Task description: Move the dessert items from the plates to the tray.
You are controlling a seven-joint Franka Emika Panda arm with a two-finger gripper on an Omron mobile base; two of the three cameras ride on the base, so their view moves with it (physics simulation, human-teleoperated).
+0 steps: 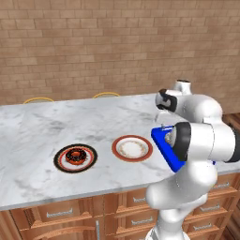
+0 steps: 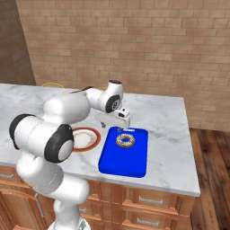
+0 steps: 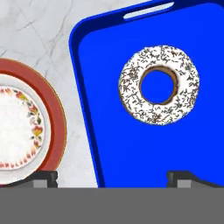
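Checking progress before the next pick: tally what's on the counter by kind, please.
Donuts: 2, pale one on the tray, chocolate one on the dark plate
Plates: 2, dark plate and the empty cream plate
Trays: 1, blue tray
Total: 5

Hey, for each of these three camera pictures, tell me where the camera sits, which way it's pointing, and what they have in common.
Left base view: behind the arm to its left, looking forward and down at the counter; chocolate donut on the black-rimmed plate, bare cream plate; arm at lower right.
Right base view: behind to its right; arm at lower left, open gripper above the blue tray holding the white donut.
Hand view: on the hand, looking down; fingertips at bottom.
Shared: tray and cream plate in all three.
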